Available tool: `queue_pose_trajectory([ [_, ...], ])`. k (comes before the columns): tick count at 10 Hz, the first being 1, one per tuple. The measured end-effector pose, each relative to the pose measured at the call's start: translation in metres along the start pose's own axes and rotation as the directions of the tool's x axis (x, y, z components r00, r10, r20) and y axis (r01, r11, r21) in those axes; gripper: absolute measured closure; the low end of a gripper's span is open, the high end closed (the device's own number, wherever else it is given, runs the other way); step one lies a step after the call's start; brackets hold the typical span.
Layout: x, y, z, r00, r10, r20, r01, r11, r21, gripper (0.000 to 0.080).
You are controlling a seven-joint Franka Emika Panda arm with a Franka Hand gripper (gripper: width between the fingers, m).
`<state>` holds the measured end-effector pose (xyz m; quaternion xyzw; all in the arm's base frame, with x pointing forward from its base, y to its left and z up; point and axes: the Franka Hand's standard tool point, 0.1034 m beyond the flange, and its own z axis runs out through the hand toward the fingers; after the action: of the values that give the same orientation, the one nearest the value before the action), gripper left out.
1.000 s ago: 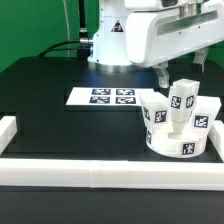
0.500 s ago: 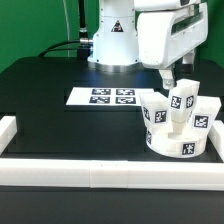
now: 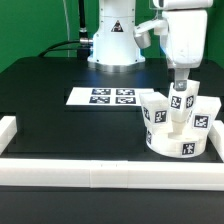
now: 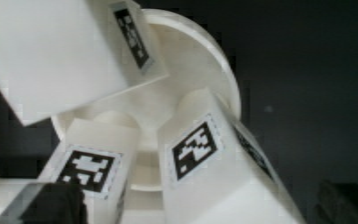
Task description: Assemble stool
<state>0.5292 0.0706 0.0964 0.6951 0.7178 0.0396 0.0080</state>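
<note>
The stool's round white seat [image 3: 177, 145] lies at the exterior view's right, and several tagged white legs stand crowded on it, among them a tall middle leg [image 3: 183, 100]. My gripper [image 3: 181, 84] hangs open just above that leg, fingers pointing down. In the wrist view the seat's rim [image 4: 202, 60] curves behind the legs. One tagged leg [image 4: 208, 150] runs down between my dark fingers [image 4: 43, 205], which stand clear of it on both sides. My gripper [image 4: 194, 208] holds nothing.
The marker board [image 3: 103, 97] lies flat on the black table behind the stool parts. White border rails run along the front [image 3: 100, 172], the left corner [image 3: 8, 130] and the right side [image 3: 217, 150]. The robot base [image 3: 112, 45] stands at the back.
The hand has twisted about its upright axis, still pointing straight down. It has stayed over the legs on the seat. The parts have not moved.
</note>
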Motion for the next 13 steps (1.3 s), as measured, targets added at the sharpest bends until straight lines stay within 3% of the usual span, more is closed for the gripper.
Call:
queue_pose_trajectory([
  [4, -0.008, 0.0, 0.002, 0.976, -0.216, 0.027, 0.216, 0.976, 0.005, 0.0151],
  [5, -0.005, -0.001, 0.006, 0.952, -0.303, 0.039, 0.303, 0.953, 0.007, 0.0151],
  [9, 0.015, -0.007, 0.015, 0.941, -0.337, 0.037, 0.336, 0.942, 0.02, 0.0151],
  [11, 0.018, -0.009, 0.017, 0.945, -0.325, 0.035, 0.324, 0.946, 0.023, 0.0151],
  [13, 0.018, -0.01, 0.019, 0.946, -0.323, 0.033, 0.322, 0.946, 0.027, 0.0412],
])
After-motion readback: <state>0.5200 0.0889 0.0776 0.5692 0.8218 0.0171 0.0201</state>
